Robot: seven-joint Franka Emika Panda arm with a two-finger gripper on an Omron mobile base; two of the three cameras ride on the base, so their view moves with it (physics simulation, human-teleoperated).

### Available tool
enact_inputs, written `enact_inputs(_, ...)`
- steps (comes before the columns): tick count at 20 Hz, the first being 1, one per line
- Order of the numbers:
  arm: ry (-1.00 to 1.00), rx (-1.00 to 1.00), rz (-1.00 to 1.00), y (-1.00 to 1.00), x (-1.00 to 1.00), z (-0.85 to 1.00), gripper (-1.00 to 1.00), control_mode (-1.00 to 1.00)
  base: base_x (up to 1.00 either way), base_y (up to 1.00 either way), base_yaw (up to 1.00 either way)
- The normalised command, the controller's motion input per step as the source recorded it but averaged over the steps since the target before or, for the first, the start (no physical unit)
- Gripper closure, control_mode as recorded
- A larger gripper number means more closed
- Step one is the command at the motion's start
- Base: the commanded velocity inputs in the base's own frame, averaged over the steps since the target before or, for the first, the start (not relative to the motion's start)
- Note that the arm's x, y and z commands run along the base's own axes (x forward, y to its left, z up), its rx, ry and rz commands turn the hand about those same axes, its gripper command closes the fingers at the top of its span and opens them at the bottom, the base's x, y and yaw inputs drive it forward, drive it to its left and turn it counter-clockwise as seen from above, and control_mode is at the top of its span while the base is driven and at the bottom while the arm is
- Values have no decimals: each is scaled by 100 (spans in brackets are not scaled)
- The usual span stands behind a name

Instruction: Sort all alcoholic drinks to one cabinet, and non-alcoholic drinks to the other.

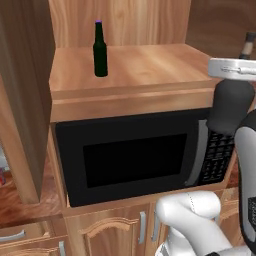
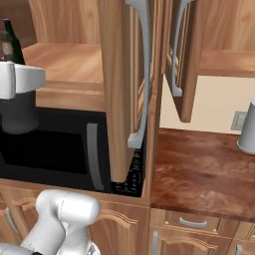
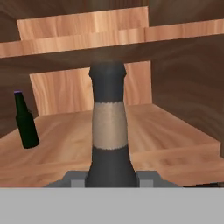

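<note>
Squat black round-bodied bottle (image 3: 108,131) stands upright, clamped in the nearly closed pincer (image 3: 110,179); the slim dark-green purple-capped bottle (image 3: 25,120) waits at nine o'clock on the wooden cabinet shelf (image 3: 153,131).

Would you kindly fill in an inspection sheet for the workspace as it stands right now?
Surface: wooden cabinet shelf above the microwave, bare wood.
Job's things: slim green bottle upright on the shelf, at the left; black bottle upright, its neck in the pincer.
Clutter: grey cup on the counter to the right.
Grippers: pincer shut on black bottle, in front of the shelf.
Cables: nothing seen.
Surroundings: open cabinet door; wall outlet; drawers below.
</note>
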Motion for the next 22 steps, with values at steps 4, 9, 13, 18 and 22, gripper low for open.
enact_inputs(4,0,0,0,0,45,35,100,-100,0,0,0)
enact_inputs(9,-1,0,1,0,55,22,100,-100,0,0,0)
enact_inputs(13,-3,0,2,1,58,4,100,-100,0,0,0)
enact_inputs(18,-5,0,2,4,64,0,100,-100,0,0,0)
enact_inputs(22,-5,0,3,6,66,0,100,-100,0,0,0)
